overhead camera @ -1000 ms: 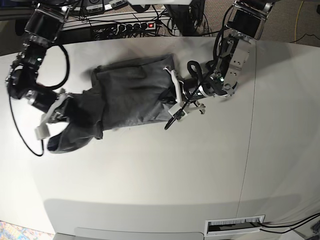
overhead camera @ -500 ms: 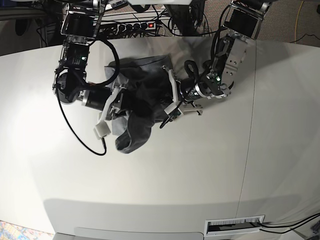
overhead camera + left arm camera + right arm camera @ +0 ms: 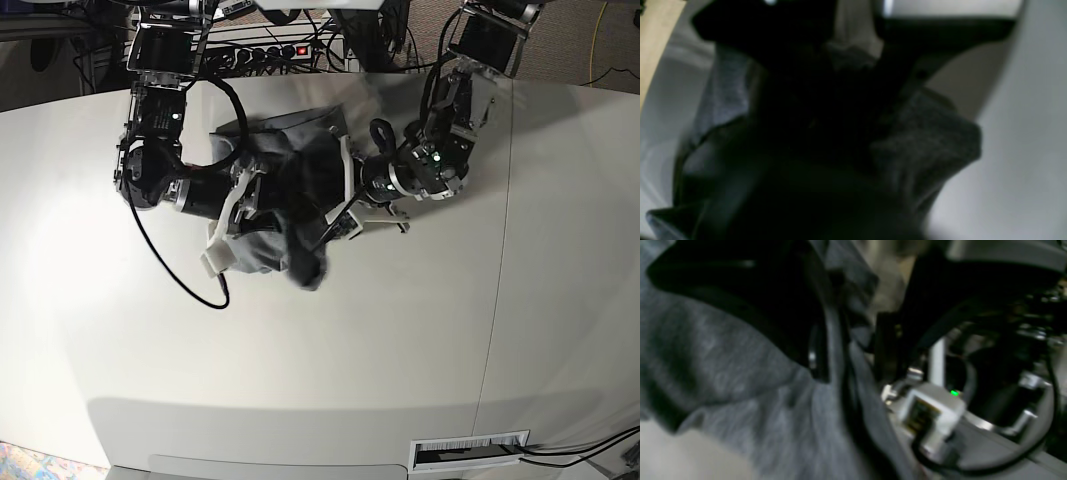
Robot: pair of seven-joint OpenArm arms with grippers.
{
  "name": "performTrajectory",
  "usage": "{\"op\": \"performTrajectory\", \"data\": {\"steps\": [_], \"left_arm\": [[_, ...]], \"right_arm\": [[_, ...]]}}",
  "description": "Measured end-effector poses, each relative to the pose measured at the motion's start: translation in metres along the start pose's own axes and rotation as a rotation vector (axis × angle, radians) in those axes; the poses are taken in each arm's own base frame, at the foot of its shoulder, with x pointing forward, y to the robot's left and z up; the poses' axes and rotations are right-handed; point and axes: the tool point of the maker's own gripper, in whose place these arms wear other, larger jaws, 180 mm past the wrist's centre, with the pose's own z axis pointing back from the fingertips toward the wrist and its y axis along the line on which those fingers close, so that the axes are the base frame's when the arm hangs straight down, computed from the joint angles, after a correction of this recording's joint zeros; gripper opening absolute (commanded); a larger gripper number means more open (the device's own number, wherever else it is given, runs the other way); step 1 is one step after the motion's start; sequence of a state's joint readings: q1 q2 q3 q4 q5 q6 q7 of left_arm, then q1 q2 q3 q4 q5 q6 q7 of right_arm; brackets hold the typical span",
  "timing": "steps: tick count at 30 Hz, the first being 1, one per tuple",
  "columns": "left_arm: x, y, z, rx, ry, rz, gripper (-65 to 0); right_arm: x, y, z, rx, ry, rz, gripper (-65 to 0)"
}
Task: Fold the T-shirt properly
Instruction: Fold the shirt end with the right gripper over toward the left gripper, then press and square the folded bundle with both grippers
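So the grey T-shirt (image 3: pixel 285 190) is bunched up in a lumpy heap on the white table (image 3: pixel 330 370), squeezed right between the two claws, with one dark fold drooping down toward the front edge. The left gripper (image 3: pixel 340 205) is clenched on the shirt's edge on its side; in its wrist view, fabric (image 3: pixel 923 146) bulges out just beside the jaws. The right gripper (image 3: pixel 245 205) is buried in the cloth on the opposite side. Its jaws are opening; its wrist view is a blur of grey knit (image 3: pixel 723 373).
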State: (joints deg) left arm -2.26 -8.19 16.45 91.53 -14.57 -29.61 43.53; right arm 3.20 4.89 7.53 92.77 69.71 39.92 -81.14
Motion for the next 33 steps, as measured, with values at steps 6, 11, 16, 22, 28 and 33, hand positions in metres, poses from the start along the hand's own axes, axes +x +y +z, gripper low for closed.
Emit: {"op": "performTrajectory", "data": {"steps": [6,11,16,22,28,33], "left_arm": [[-0.007,0.016,0.006,0.072,0.036,-0.059,-65.0],[-0.017,0.051,0.025,0.228,0.098,-0.127,-65.0],[-0.020,0.074,0.047,0.324,0.129,-0.147,-65.0],[-0.020,0.071,0.046,0.312,0.122,-0.138,-65.0],[-0.006,0.057,0.040,0.253,0.044,-0.088,-65.0],[-0.022,0.082,0.053,0.380,0.172,-0.203,-65.0]], "right_arm": [[0.005,0.006,0.000,0.033,-0.027,-0.007,-41.8],[0.010,0.007,0.001,0.039,-0.039,-0.002,-41.8],[0.037,-0.002,0.019,0.016,-0.140,0.006,-41.8],[0.065,-0.021,0.050,-0.065,-0.248,0.022,-41.9],[0.048,-0.041,0.052,-0.176,-0.145,0.032,-42.1],[0.037,-0.049,0.051,-0.220,-0.096,0.029,-47.0]]}}
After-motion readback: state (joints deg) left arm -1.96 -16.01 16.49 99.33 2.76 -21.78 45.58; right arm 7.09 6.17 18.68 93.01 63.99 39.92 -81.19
